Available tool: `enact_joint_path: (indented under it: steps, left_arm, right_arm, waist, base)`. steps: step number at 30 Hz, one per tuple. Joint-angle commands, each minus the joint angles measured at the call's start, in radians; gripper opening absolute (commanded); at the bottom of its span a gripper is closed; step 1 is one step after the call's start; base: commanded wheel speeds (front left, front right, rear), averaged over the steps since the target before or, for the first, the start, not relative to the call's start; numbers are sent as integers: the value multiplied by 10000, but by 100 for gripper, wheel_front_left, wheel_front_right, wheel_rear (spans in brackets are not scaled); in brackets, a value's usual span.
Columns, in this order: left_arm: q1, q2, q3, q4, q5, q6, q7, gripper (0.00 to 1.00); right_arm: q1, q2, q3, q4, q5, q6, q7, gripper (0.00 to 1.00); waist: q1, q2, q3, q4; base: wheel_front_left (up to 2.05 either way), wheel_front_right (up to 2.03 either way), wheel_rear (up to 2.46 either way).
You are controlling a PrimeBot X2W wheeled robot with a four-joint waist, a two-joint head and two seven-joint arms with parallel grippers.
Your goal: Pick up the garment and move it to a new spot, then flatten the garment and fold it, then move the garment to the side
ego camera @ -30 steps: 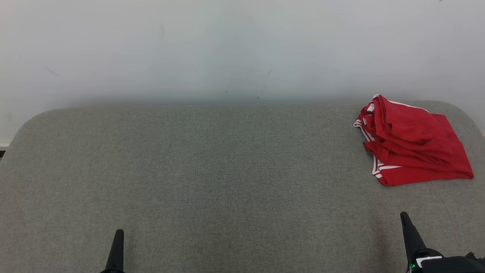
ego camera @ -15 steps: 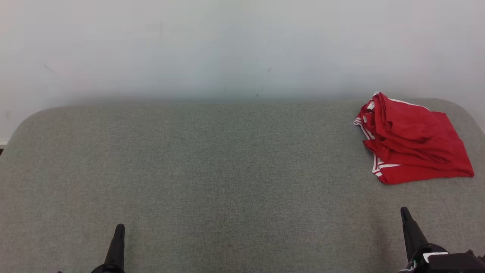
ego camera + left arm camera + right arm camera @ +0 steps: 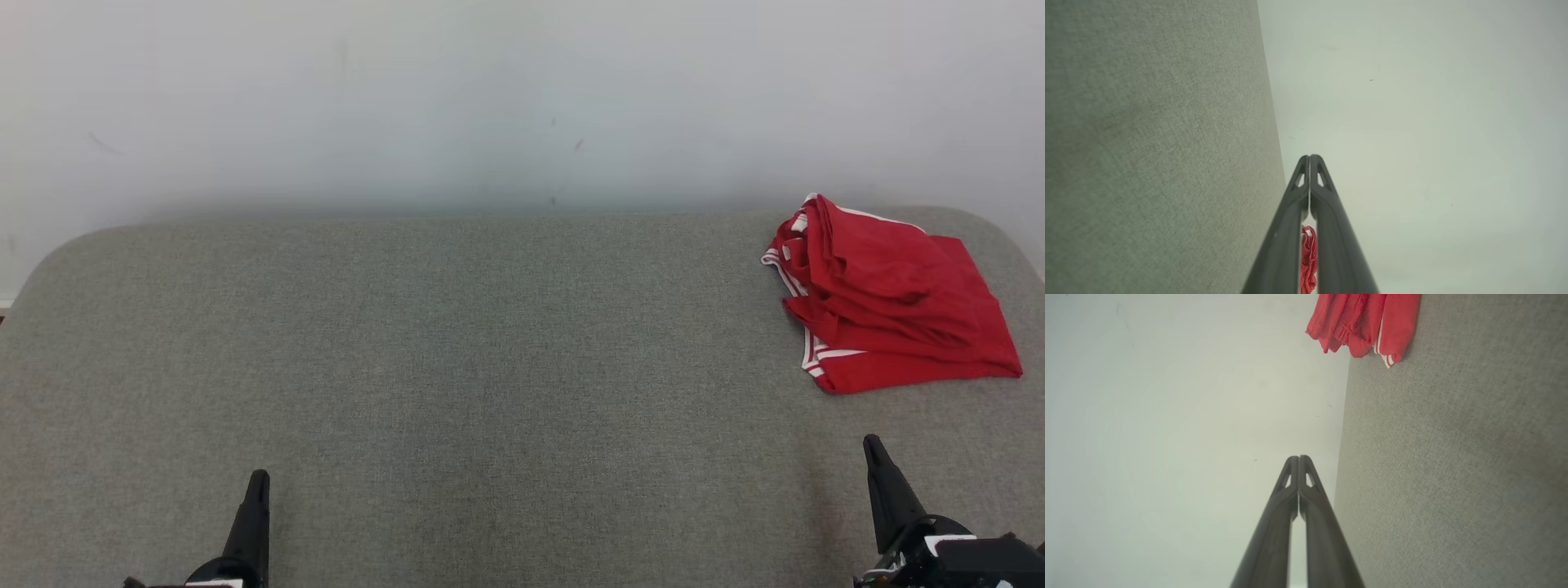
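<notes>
Far right on grey surface (image 3: 490,367): red garment (image 3: 890,298), white-striped | left end effector (image 3: 260,480) closed | right end effector (image 3: 871,446) closed

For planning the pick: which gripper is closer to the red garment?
The right gripper; the garment lies just ahead of it, far from the left gripper.

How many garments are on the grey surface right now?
1. The red garment with white trim lies bunched at the far right of the grey surface, near the wall, ahead of the right tool. Nothing seems hidden.
</notes>
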Motion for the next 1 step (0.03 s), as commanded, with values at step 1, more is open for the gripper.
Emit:
enact_joint_path:
  steps: [1]
  left_arm:
    - [-47, 45, 30, -36, -176, -28, 35, 0]
  right_arm:
    - [-83, -15, -29, -45, 189, -20, 49, 0]
  waist:
    - [0, -1, 6, -1]
  base:
    - [0, 0, 0]
